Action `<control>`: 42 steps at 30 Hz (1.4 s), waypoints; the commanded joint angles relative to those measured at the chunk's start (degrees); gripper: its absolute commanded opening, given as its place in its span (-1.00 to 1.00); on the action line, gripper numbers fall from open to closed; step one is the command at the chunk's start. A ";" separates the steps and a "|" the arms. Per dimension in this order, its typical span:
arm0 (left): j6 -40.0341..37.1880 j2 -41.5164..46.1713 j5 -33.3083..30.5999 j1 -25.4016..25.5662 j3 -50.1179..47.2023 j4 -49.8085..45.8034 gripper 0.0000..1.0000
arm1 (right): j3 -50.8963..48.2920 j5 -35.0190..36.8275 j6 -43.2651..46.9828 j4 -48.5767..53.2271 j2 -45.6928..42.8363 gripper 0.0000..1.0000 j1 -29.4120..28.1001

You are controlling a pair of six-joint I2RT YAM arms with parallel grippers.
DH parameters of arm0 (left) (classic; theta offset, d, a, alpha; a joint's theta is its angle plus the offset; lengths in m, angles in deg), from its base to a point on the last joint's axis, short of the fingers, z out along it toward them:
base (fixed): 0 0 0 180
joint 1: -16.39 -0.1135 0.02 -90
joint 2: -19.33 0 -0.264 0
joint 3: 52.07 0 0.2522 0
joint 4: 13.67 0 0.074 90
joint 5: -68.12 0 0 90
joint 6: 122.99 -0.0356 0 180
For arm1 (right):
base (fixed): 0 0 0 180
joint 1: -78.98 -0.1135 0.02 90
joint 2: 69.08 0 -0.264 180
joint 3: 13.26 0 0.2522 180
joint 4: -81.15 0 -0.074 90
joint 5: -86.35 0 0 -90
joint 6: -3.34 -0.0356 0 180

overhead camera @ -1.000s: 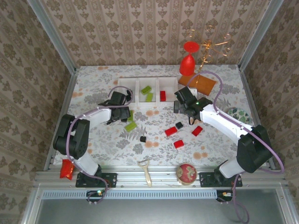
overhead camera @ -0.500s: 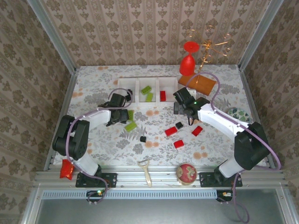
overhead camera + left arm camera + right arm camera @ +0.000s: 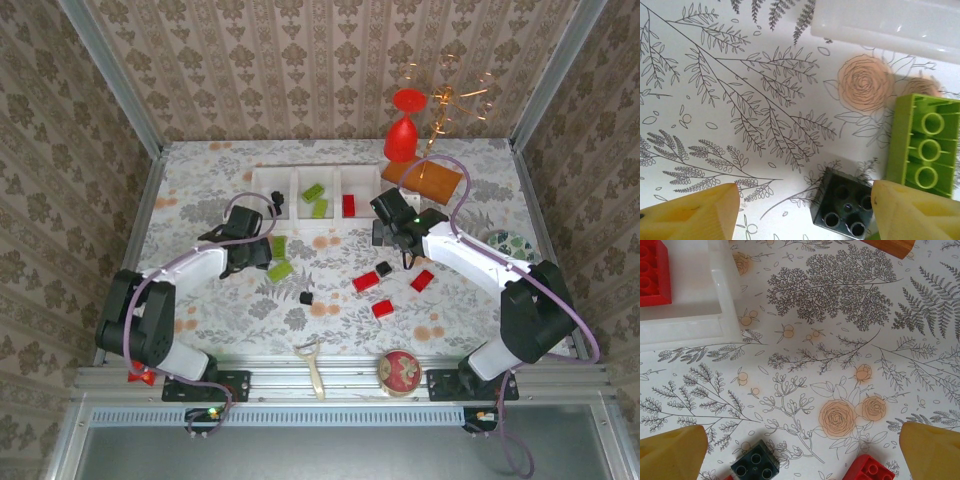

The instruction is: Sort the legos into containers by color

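Sorting well short of done: in the row of three translucent white containers (image 3: 337, 185) at the far side of the floral-printed surface (image 3: 200, 170), the middle bin holds two lime green legos (image 3: 313, 192) and the right bin one red brick (image 3: 349, 205); a dark shape at the left bin's edge is too small to read. Seven pieces lie loose in the top view, two green bricks (image 3: 280, 269), three red bricks (image 3: 365, 282) and two small black cubes (image 3: 306, 297), so by this count under a third of the job looks finished. The left tool (image 3: 805, 200) hangs low over the surface, its yellowish fingers apart and gripping nothing; a dark square brick (image 3: 842, 210) with four round hollows on top sits between them, close against one finger and just beside an upturned green block (image 3: 925, 145) showing three tubes inside its thin walls. The right tool (image 3: 802, 432) stands wide open and empty above another black cube (image 3: 755, 465) and the corner of a red piece (image 3: 867, 471). The bricks look hard, smooth and glossy, the bins thin-walled and milky
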 commanded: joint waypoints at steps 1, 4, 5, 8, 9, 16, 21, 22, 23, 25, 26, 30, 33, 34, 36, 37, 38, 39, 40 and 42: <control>-1.07 2.58 1.96 0.64 -0.85 -1.63 0.43 | 0.61 1.67 -1.26 1.05 0.60 1.00 -0.15; -2.06 3.09 3.44 0.64 -0.37 -2.77 0.41 | 0.34 1.65 -1.52 1.14 0.63 1.00 -0.08; -2.47 2.98 3.88 0.73 -0.11 -3.28 0.41 | 0.31 1.65 -1.53 1.14 0.52 1.00 -0.12; -3.64 2.00 5.63 0.99 0.23 -4.60 0.40 | 0.02 1.74 -1.69 1.28 0.37 1.00 -0.15; -3.90 1.63 6.17 1.29 0.25 -4.87 0.39 | -0.01 1.82 -1.70 1.32 0.25 1.00 -0.14; -4.78 -1.20 6.91 2.78 0.52 -5.40 0.37 | -0.55 2.00 -2.08 1.43 -0.45 1.00 -0.11; -4.24 -2.30 5.45 2.78 0.65 -5.23 0.30 | -0.61 2.08 -2.05 1.66 -0.68 1.00 -0.13; -4.05 -2.30 4.85 2.78 0.63 -5.16 0.28 | -0.69 2.13 -2.05 1.67 -0.74 1.00 -0.10; -3.89 -2.30 4.29 2.77 0.62 -5.14 0.26 | -0.80 2.17 -2.05 1.67 -0.90 1.00 -0.15; -3.68 -2.43 3.46 2.83 0.52 -4.95 0.23 | -0.99 2.23 -2.14 1.61 -1.00 1.00 -0.14; -3.59 -2.54 3.29 2.80 0.48 -4.65 0.21 | -0.96 2.19 -2.14 1.58 -1.00 1.00 -0.12; -3.06 -3.68 3.03 2.07 0.28 -3.79 0.14 | -0.85 2.17 -2.23 1.62 -0.69 1.00 -0.15; -2.37 -4.40 3.04 1.52 0.20 -3.16 0.09 | -0.68 2.22 -2.14 1.80 -0.56 1.00 -0.08; -2.19 -4.58 2.92 1.32 0.14 -2.79 0.08 | -0.68 2.27 -2.16 1.81 -0.56 1.00 -0.13; -1.84 -4.93 2.85 1.04 0.11 -2.13 0.07 | -0.73 2.43 -2.25 1.94 -0.73 1.00 -0.15; -1.60 -5.17 2.83 0.86 0.12 -1.91 0.07 | -0.77 2.58 -2.39 2.11 -0.89 1.00 -0.12; -1.55 -5.38 2.91 0.76 0.19 -1.80 0.07 | -0.88 2.74 -2.61 2.26 -0.99 1.00 -0.10; -1.47 -5.70 2.91 0.64 0.21 -1.58 0.07 | -0.94 3.02 -2.96 2.62 -1.08 1.00 -0.13; -1.30 -5.96 2.89 0.49 0.30 -1.36 0.06 | -1.09 3.41 -3.45 3.04 -1.25 1.00 -0.08; -1.13 -6.29 2.87 0.31 0.29 -0.81 0.04 | -1.51 3.81 -4.13 3.68 -1.60 1.00 -0.12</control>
